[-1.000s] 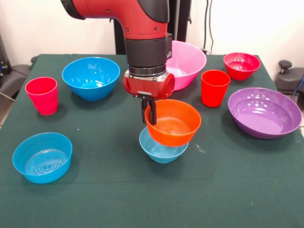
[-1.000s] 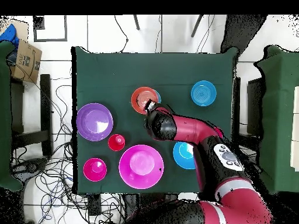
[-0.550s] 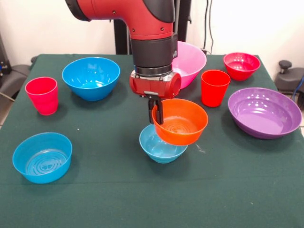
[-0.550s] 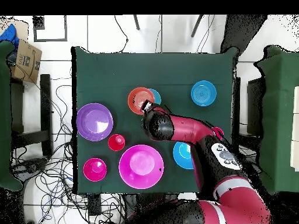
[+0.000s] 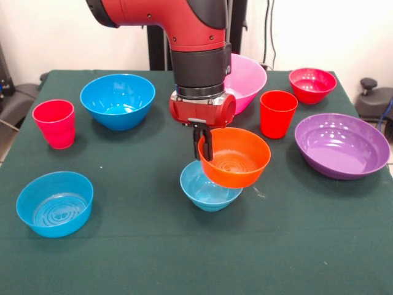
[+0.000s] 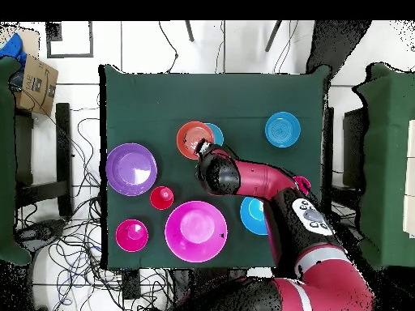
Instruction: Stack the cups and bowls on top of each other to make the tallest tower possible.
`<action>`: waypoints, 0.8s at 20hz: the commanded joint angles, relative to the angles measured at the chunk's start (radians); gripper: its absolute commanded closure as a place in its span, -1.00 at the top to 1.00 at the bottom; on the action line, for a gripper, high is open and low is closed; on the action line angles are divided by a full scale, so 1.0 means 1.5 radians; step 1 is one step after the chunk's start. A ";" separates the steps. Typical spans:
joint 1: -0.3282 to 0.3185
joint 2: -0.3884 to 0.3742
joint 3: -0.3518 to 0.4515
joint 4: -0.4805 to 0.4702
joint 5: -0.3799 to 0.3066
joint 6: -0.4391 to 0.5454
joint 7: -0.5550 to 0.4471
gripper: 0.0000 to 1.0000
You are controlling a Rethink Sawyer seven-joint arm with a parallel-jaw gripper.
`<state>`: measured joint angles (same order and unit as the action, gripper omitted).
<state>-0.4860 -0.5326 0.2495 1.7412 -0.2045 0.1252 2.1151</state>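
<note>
Gripper clamps the orange bowl by its rim, above the light-blue bowl. I judge it light, stiff, slippery plastic; rim hold suits.

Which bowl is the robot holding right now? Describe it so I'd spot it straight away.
Start at the red arm over the middle of the green table and follow it down to its pincer. Clamped there by its rim hangs the small orange bowl, partly above a light-blue bowl. It is the only orange bowl, and the only one lifted.
</note>
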 commanded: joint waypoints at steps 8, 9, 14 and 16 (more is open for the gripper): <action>0.009 -0.001 0.023 0.003 -0.009 0.090 0.006 -1.00; 0.007 -0.003 0.023 0.001 -0.010 0.095 0.002 -1.00; -0.007 -0.004 0.024 -0.010 -0.022 0.115 -0.021 -1.00; -0.010 -0.007 0.023 -0.010 -0.024 0.119 -0.024 -1.00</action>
<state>-0.4915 -0.5380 0.2495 1.7420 -0.2045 0.1620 2.1151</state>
